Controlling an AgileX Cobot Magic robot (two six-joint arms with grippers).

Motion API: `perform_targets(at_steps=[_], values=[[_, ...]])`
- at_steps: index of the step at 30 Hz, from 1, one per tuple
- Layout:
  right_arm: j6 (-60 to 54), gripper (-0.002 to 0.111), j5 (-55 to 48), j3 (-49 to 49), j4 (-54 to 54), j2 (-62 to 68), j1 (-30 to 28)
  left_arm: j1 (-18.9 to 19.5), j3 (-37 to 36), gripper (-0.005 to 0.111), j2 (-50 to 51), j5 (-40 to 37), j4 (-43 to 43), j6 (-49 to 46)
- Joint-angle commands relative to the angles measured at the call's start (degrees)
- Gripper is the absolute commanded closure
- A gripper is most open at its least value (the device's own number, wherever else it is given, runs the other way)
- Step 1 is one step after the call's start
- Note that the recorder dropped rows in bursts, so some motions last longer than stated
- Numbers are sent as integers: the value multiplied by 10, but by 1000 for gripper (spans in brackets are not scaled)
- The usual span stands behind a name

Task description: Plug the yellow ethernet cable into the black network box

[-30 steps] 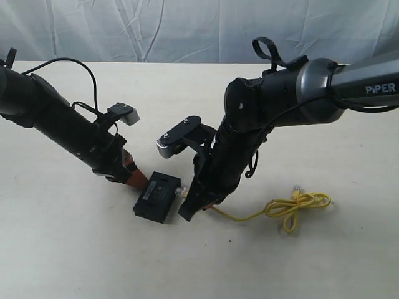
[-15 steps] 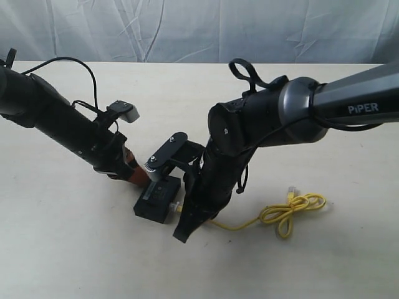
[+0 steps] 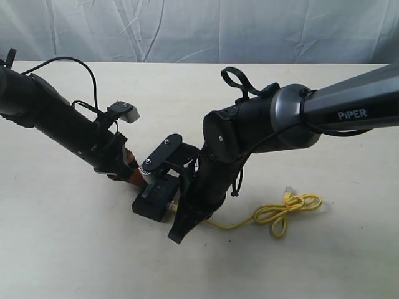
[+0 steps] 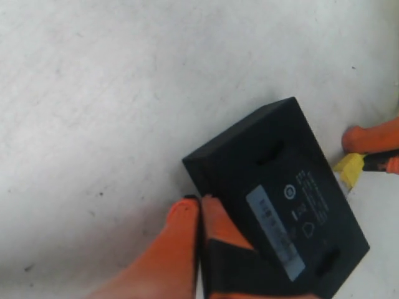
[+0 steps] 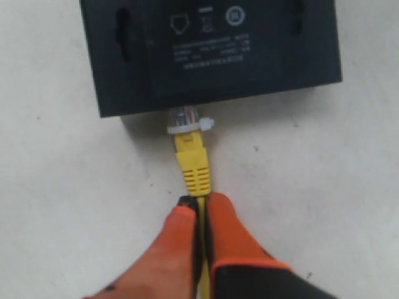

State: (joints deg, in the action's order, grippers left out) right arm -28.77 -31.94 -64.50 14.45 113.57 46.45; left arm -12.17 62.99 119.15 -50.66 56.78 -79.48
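The black network box (image 3: 154,198) lies flat on the table, label side up. My left gripper (image 4: 199,202) is shut with nothing between its orange fingers, and its tips press against one side of the box (image 4: 280,187). My right gripper (image 5: 199,199) is shut on the yellow ethernet cable (image 5: 193,165), just behind the plug boot. The clear plug (image 5: 187,121) sits at the box's (image 5: 212,50) side wall, its tip in a port there. In the exterior view the right gripper (image 3: 181,215) is at the box's right side. The cable's looped remainder (image 3: 287,208) trails right.
The cream table (image 3: 75,249) carries only the box and cable. A wrinkled white cloth (image 3: 187,28) hangs behind the far edge. The right arm's wrist camera (image 3: 159,156) hangs just above the box, close to the left gripper's fingers (image 3: 131,174).
The right arm has swung left and lower with the cable. The plug now meets the box's side. The cable loop has been dragged left. The left arm has held still.
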Motion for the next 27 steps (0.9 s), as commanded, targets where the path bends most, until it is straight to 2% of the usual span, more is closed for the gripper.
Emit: perform_targets(at_steps=[1,20,22,27], values=[[18,109,9,3,-3,-1,0,-4,2,107,2,-24,6,6],[18,108,69,3,44,-1,0,-4,2,107,2,-24,16,16],[18,100,69,3,44,-1,0,-4,2,107,2,-24,17,16],[18,66,67,3,44,-1,0,-4,2,107,2,-20,15,16]])
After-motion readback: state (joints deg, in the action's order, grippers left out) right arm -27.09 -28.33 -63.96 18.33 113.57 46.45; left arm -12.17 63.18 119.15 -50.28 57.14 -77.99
